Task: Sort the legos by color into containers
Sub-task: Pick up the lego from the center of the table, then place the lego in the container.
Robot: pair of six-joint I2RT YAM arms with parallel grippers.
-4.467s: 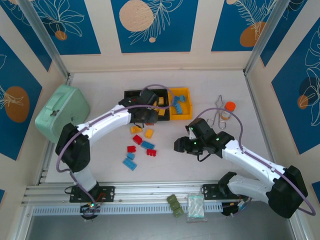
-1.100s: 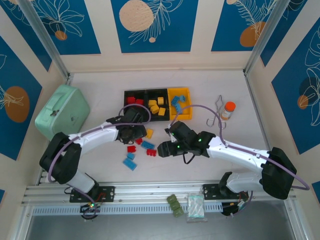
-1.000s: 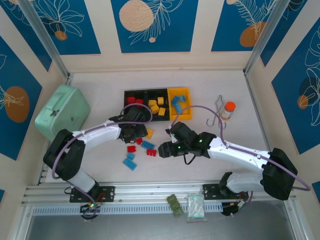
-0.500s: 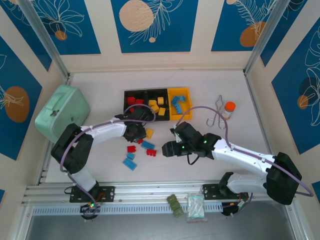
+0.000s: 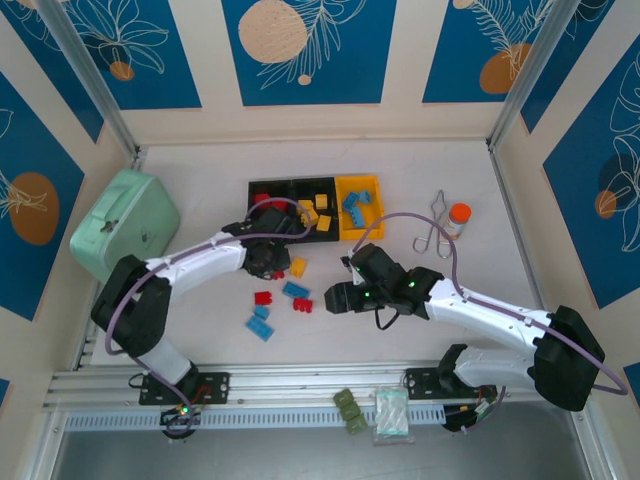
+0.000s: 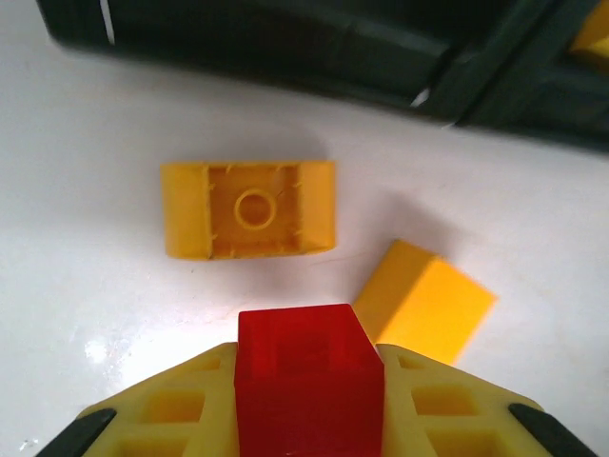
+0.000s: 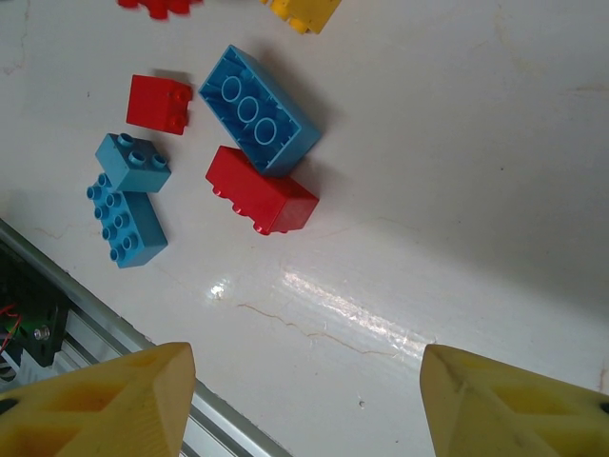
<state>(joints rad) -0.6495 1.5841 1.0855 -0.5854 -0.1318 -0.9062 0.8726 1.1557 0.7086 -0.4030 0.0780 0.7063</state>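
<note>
While the right gripper (image 7: 304, 381) hangs with jaws apart over loose red and blue legos (image 7: 259, 109) on the table (image 7: 476, 143), the left gripper (image 6: 306, 419) pinches a smooth red brick (image 6: 304, 347) near two yellow bricks (image 6: 249, 209), before the containers (image 5: 292, 182): left black holding red, middle black yellow, yellow bin blue.

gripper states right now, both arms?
Left gripper: closed on a red lego.
Right gripper: open, holding nothing.
</note>
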